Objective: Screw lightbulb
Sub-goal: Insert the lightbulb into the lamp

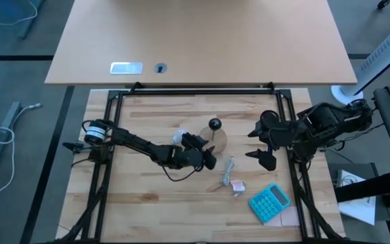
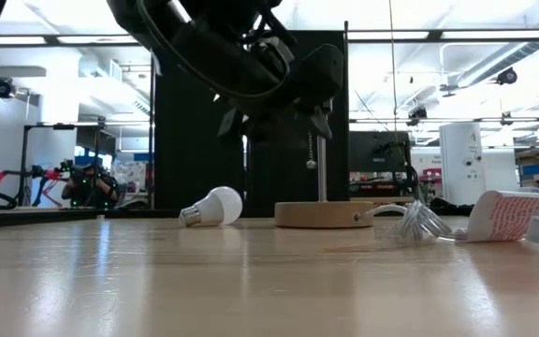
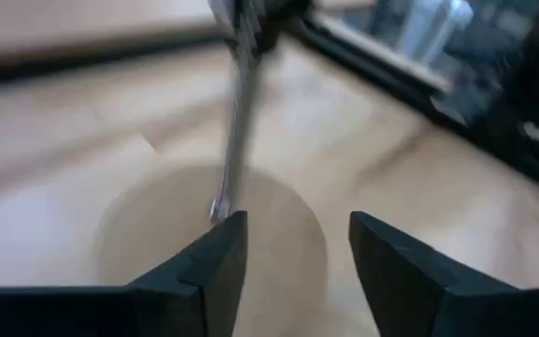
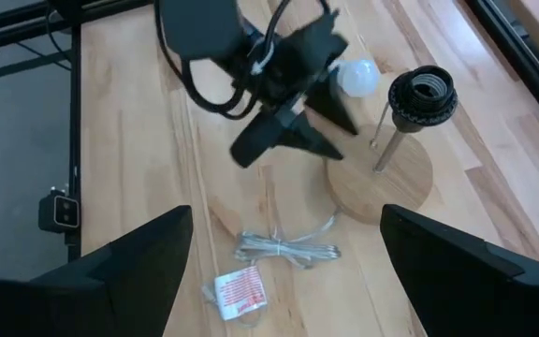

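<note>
Lightbulb lay on table, left of wooden disc. Left gripper hovered over disc, fingers apart, empty. Right gripper waited right, fingers wide.

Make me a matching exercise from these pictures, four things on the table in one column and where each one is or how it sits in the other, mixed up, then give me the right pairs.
Things:
1. lightbulb
2. black socket
3. calculator
4. right claw

Place or state:
A. up on a thin metal post over the wooden disc
B. open, off to the right of the disc, holding nothing
C. lying on its side on the table, beside the disc
D. light blue, near the table's front right corner

Pairs: 1-C, 2-A, 3-D, 4-B
</note>
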### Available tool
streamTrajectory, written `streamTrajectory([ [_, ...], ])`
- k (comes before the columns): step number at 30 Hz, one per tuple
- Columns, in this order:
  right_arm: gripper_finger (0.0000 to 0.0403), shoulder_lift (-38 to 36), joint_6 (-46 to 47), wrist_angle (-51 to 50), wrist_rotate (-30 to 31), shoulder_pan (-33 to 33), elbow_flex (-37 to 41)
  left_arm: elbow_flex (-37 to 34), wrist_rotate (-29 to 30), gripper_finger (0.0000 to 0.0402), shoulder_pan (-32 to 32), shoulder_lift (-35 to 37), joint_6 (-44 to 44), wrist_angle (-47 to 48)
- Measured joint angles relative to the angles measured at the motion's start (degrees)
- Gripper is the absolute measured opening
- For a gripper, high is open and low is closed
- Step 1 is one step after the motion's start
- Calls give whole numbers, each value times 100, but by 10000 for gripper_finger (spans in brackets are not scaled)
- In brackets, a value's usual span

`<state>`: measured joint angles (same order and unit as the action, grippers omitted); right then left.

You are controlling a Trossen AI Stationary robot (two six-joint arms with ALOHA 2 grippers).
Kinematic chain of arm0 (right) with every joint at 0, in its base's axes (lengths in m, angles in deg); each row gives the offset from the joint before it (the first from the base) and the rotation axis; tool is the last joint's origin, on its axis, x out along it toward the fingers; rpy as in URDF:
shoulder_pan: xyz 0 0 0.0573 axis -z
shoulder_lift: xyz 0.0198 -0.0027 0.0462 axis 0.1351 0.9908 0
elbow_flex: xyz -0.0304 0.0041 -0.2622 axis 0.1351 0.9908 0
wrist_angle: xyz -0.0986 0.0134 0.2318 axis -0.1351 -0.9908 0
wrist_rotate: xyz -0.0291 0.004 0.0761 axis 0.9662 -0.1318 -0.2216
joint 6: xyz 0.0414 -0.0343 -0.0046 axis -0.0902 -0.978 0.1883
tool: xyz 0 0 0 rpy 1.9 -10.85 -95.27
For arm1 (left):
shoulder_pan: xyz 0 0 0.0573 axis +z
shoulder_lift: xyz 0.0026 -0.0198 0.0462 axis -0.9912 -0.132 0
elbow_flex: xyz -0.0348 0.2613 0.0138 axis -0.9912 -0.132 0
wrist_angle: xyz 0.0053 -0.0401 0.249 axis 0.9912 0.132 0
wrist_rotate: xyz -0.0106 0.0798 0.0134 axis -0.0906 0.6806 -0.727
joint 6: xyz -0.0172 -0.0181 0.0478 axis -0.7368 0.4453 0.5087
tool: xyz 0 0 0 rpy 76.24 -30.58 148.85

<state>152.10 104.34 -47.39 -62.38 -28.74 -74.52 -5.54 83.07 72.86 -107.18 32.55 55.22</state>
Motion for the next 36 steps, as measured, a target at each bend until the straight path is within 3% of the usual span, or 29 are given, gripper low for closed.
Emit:
streamTrajectory([
  [8, 341, 0, 17, 0, -28, 0, 2, 59, -112, 80, -55, 282, 277, 46],
  [11, 341, -4, 16, -2, -47, 0, 2, 59, -118, 68, -55, 382, 297, 205],
  [14, 341, -7, 12, -7, -46, 0, 2, 52, -347, 70, -3, 631, -227, 671],
  [24, 341, -4, 113, -63, -140, 0, 2, 55, -630, 161, 451, 2172, -889, 2816],
  [32, 341, 72, 170, -88, -142, 0, 9, 160, -2318, 269, 1463, 2549, -1177, 3410],
  [36, 341, 70, 168, -91, -140, 2, 7, 541, -2917, 301, 1784, 2518, -1115, 4252],
])
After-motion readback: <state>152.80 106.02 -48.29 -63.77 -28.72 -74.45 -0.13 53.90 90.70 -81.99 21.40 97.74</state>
